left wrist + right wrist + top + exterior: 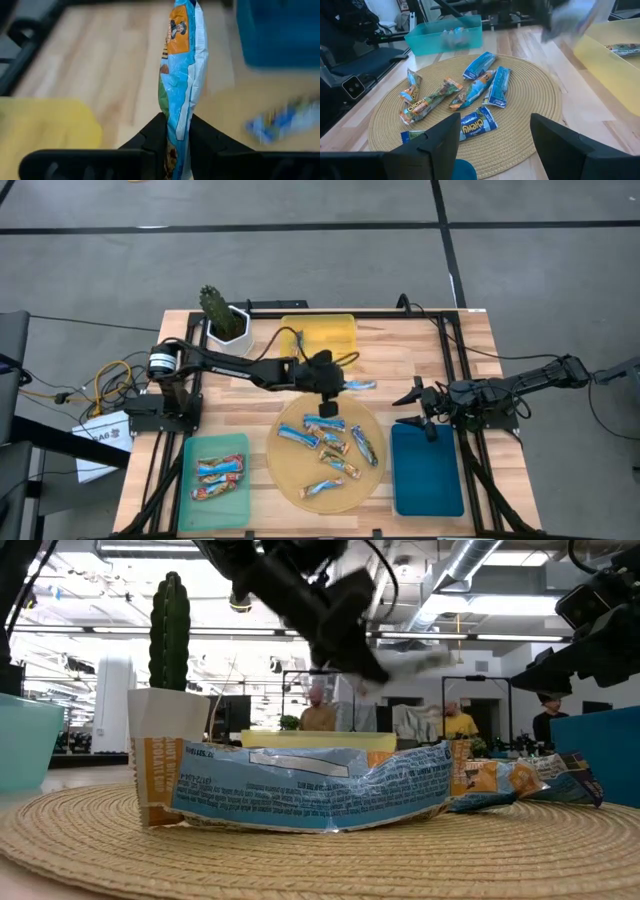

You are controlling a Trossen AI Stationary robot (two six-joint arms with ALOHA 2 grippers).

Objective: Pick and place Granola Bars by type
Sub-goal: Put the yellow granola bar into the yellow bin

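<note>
Right, left gripper pinches a blue bar on edge, held in the air over the mat's far rim, near the yellow tray. More bars lie loose on the mat, a few in the teal tray. Right gripper waits spread wide by the blue tray. Potted cactus stands at the wood table's back. People sit in the room behind. Held bar blurs in the low view.
</note>
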